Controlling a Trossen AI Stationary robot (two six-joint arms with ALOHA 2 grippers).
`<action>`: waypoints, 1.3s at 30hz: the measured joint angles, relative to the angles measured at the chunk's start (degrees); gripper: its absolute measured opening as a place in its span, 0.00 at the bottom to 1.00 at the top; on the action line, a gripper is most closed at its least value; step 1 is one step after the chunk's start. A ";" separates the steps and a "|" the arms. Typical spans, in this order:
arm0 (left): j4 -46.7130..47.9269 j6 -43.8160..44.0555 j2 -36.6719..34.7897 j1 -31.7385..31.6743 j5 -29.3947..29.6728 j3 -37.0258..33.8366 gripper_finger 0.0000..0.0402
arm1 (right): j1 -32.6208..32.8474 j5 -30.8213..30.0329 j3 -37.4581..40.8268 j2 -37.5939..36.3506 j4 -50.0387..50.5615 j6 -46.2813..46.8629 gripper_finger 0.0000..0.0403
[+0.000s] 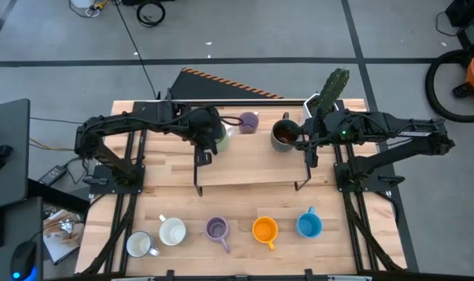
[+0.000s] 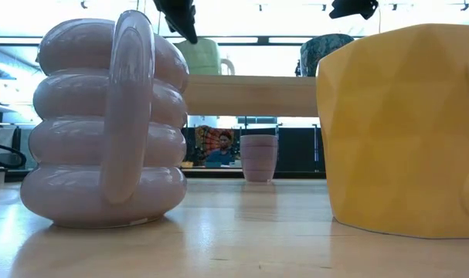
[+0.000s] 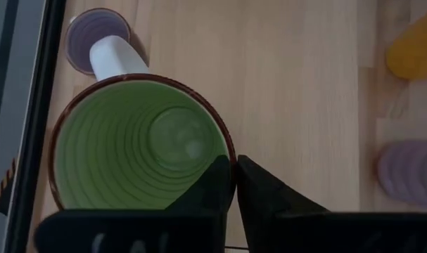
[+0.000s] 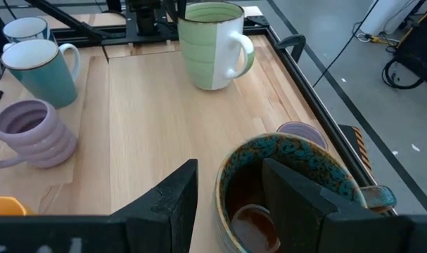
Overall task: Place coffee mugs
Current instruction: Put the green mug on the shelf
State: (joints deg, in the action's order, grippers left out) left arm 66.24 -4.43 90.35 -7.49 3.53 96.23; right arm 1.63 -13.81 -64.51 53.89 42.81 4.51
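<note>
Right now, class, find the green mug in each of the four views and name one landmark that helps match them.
High view: green mug on the raised shelf, under the left arm.
Low view: pale green, on the shelf, top centre.
Left wrist view: seen from above, filling much of the left half.
Right wrist view: far end of the shelf.
Landmark: the small lilac mug just beyond the green mug, in all four views.

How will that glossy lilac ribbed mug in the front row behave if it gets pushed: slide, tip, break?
The glossy lilac ribbed ceramic mug looks squat with a wide base, so it would probably slide on the wooden table rather than tip. The glaze looks slick. The big loop handle may make it spin. Likely rigid and chip-prone.
</note>
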 joint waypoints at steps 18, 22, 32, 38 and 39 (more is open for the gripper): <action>-5.08 -5.28 0.04 1.60 1.82 -0.11 0.33 | 0.00 0.47 0.00 0.00 -0.33 0.14 0.41; -5.55 -5.93 -0.18 1.64 1.84 -0.11 0.42 | 0.00 0.48 0.00 0.00 -0.33 0.22 0.41; -8.06 -12.38 -2.79 1.72 1.62 -0.13 0.48 | 0.00 0.53 0.00 0.00 -0.29 0.46 0.41; -7.67 -18.42 -4.43 2.55 1.34 -0.11 0.47 | 0.00 0.56 0.00 0.02 -0.33 0.46 0.41; -7.20 -18.98 -4.83 2.65 1.33 -0.11 0.47 | 0.00 0.58 0.00 0.02 -0.35 0.48 0.41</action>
State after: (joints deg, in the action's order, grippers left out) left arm 59.04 -23.42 85.52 -4.83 4.86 96.12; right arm 1.63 -13.23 -64.51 53.91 42.46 4.99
